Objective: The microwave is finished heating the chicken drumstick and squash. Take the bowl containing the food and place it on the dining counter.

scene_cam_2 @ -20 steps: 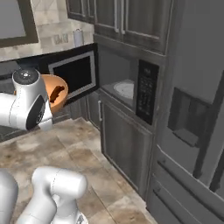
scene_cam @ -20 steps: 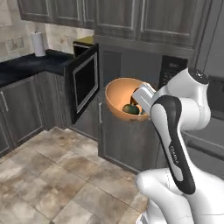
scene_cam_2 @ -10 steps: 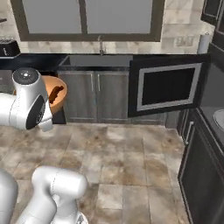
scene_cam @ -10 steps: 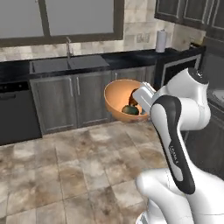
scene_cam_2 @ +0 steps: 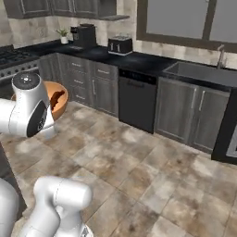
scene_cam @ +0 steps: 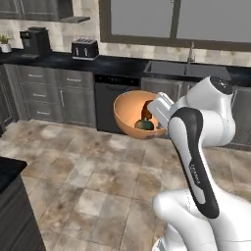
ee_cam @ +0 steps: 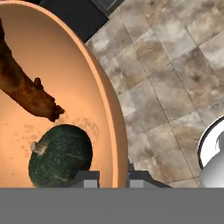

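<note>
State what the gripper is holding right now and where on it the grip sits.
The gripper holds the orange bowl by its rim, one finger inside the wall and one outside. The drumstick and squash lie inside.

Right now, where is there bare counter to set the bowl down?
Bare black worktop runs between the toaster and the sink. It is crowded around the coffee machine and plant. A dark counter corner shows lower left.

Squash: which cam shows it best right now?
Hand view. The squash is large and sharp there, its ribbed dark green skin and pale stem clear, lying in the bowl below the chicken drumstick. In the left base view it's a small dark lump; the right base view can't resolve it.
</note>
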### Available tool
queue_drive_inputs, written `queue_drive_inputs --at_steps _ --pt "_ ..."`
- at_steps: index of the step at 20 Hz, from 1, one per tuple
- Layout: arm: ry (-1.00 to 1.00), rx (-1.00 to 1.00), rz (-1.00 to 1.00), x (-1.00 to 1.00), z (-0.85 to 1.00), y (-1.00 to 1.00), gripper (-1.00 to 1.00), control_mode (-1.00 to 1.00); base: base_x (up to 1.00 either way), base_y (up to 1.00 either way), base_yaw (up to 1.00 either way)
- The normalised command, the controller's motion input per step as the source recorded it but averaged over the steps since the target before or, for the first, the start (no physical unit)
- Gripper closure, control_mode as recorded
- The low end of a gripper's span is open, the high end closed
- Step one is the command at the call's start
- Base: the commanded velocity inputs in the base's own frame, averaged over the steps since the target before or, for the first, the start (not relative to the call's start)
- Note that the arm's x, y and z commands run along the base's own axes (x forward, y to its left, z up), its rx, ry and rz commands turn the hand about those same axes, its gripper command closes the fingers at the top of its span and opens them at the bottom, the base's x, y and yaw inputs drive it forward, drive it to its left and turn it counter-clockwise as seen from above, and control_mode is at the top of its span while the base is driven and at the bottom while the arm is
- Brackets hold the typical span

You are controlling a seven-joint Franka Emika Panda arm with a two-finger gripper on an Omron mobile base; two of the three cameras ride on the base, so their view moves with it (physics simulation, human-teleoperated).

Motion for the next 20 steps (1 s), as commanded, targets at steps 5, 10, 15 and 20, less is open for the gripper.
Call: queue_drive_inputs --at_steps 5,10,15,20 --pt "0.0 0.0 0.0 0.0 0.0 0.0 1.0 1.0 0.35 0.01 0.73" --pt "0.0 0.0 0.0 0.0 0.0 0.0 1.0 1.0 0.44 0.0 0.66" --pt "0.0 0.0 0.0 0.0 0.0 0.0 1.0 1.0 0.44 0.0 0.68" --pt "0.0 0.0 0.0 0.0 0.0 0.0 1.0 1.0 0.51 0.0 0.66"
